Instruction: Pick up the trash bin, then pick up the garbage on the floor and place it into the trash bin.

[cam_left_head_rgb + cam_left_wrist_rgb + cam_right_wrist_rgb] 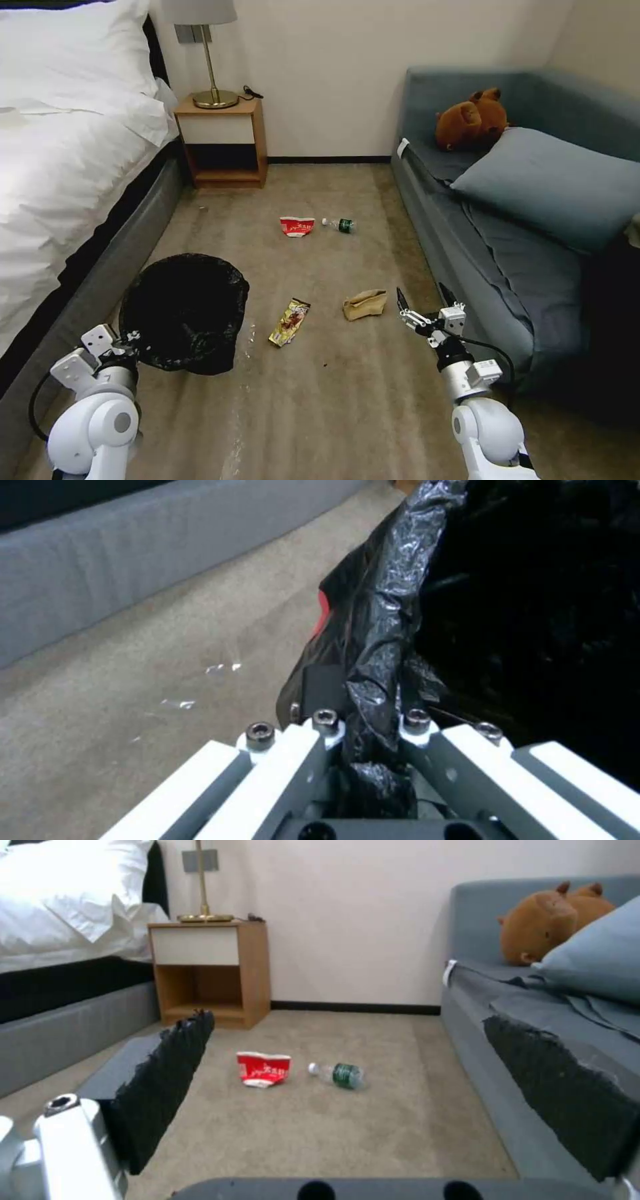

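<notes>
Head view. The trash bin (185, 312), lined with a glossy black bag, was near the bed-side edge of the carpet (347, 400), beside the grey bed base (100, 280). The left gripper (124, 341) was at the bin's near rim. Whether the bin was lifted clear of the carpet could not be judged from this angle. All four pieces of garbage lay on the carpet, outside the bin: the snack wrapper (289, 322) just beside the bin, the crumpled paper bag (365, 304) toward the sofa-side edge, and the crushed cup (297, 226) and the small bottle (341, 225) farther off, toward the nightstand (223, 140). The right gripper (424, 303) hung above the carpet near the paper bag, its fingers spread and empty.

Left wrist view. The left gripper's fingers (313, 750) were closed on a fold of the black bag (380, 645) at the bin's rim, the plastic bunched between them. The first step, taking hold of the bin, therefore appeared done or nearly done.

Right wrist view. The two black pads (167, 1080) of the right gripper stood wide apart with nothing between them. The cup (264, 1068) and the bottle (339, 1075) lay ahead on the carpet, close together but not touching. No piece had yet been collected, so the whole second step remained.
</notes>
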Robot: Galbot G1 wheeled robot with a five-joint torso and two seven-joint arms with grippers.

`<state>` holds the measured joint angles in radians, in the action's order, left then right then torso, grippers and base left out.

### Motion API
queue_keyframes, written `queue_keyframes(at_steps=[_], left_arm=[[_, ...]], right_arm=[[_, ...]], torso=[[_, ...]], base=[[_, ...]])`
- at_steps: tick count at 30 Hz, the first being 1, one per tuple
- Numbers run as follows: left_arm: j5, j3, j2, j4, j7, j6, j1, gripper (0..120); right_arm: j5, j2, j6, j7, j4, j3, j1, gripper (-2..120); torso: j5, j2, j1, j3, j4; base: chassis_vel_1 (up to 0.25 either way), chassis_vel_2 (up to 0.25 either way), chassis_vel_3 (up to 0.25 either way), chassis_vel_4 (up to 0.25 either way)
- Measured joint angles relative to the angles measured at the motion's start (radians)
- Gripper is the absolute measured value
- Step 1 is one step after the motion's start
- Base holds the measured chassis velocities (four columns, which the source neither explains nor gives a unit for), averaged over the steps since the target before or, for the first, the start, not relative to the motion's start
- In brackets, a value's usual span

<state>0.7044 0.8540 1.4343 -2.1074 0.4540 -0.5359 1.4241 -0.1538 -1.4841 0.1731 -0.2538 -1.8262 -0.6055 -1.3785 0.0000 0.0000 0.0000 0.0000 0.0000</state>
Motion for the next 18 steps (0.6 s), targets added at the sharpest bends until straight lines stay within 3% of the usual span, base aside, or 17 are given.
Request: queue_keyframes(at_steps=[18], left_arm=[[-0.004, -0.001, -0.006, -0.011, -0.003, 0.010, 0.011, 1]], right_arm=[[0.005, -0.006, 0.018, -0.006, -0.008, -0.002, -0.018, 100]], torso=[[0.0000, 0.000, 0.000, 0.000, 0.0000]], base=[[-0.079, 0.087, 0.085, -0.088]])
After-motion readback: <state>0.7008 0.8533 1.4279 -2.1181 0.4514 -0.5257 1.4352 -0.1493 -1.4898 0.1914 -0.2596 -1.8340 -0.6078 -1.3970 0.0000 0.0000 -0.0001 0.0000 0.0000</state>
